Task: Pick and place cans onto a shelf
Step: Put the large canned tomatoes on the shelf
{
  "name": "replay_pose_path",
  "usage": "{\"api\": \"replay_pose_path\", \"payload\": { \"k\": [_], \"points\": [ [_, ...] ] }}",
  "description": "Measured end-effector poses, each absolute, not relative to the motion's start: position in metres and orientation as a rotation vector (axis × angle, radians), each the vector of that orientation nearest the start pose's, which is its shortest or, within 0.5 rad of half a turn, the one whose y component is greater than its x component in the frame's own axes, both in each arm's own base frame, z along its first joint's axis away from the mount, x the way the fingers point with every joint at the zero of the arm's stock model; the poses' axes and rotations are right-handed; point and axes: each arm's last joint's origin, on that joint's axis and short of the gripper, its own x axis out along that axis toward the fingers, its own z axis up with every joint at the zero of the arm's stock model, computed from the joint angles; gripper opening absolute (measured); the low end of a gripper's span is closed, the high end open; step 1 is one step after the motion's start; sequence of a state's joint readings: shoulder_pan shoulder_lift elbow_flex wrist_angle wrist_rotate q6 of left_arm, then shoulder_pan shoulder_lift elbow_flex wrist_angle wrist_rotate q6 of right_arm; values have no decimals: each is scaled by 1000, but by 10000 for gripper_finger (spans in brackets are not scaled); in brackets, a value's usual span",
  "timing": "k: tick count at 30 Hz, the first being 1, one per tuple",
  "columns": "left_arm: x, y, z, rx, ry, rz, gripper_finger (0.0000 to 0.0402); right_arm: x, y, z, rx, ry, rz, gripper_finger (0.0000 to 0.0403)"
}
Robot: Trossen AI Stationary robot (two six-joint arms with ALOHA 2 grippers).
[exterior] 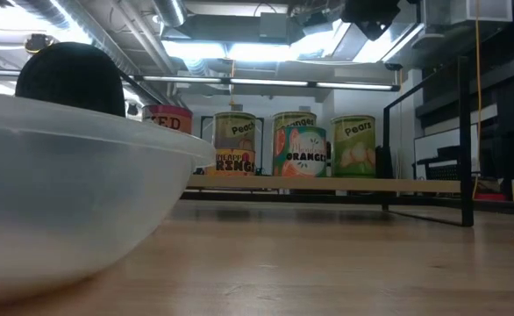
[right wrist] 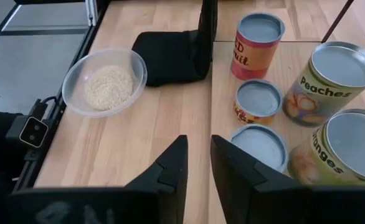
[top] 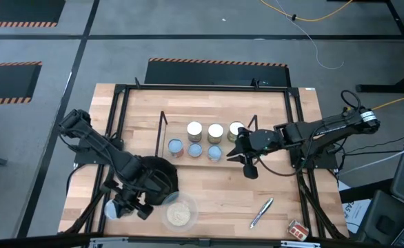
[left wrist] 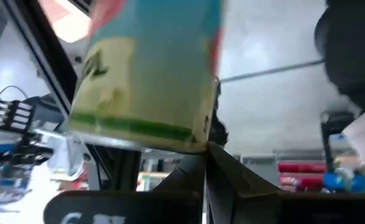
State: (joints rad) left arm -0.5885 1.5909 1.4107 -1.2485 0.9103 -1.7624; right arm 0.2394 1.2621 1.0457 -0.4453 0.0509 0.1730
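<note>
A grey floor (top: 209, 27) fills the top of the high view, with orange-and-black striped tape (top: 216, 63) (several strips) and a yellow cable (top: 305, 15) upper right. Ceiling lights (exterior: 239, 48) glow overhead in the low view.

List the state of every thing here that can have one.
Six small cylindrical tins: upright on shelf.
Low black-wire shelf with wooden boards: standing, carrying tins.
Pale-topped tin: tilted, held by its rim in left gripper.
Left gripper: shut.
Right gripper: open, empty.
Clear plastic bowl: upright, holding grains.
Silver pen: lying flat.
</note>
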Motion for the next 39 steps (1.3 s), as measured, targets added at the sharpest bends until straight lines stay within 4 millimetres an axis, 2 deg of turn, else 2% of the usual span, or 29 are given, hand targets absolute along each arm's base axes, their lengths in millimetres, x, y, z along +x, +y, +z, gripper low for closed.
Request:
{"api": "replay_pose_path", "payload": {
  "k": [15,21,31,39],
  "points": [
    [229,-177,220,-1185,2322,366,0,262,62,303,74,652,125,74],
    [231,-176,197,-1124,2333,370,0,262,62,303,79,653,124,75],
    [237,-179,175,-1061,2350,329,0,262,62,303,79,650,124,75],
    [238,-177,175,-1040,2317,353,17,262,62,304,80,645,125,74]
  ]
}}
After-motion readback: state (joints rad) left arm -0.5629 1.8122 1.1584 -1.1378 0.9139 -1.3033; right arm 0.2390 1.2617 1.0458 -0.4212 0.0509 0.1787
